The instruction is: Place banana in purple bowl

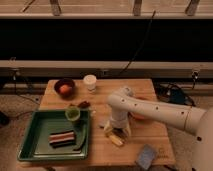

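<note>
The pale yellow banana [115, 139] lies on the wooden table [150, 135] near its front edge, right of the green tray. My gripper [116, 131] points down directly over the banana, at or just above it, and hides its upper end. The dark purple bowl [64, 88] stands at the table's back left corner with a round orange-pink thing inside it, well away from the gripper. My white arm [155, 111] reaches in from the right.
A green tray [35, 135] at front left holds a striped block [62, 137] and a dark curved strip [80, 145]. A small green cup [73, 114] stands at the tray's back right corner. A white jar [90, 82], an orange bowl [141, 118] behind my arm, and a grey-blue pad [146, 156] also stand here.
</note>
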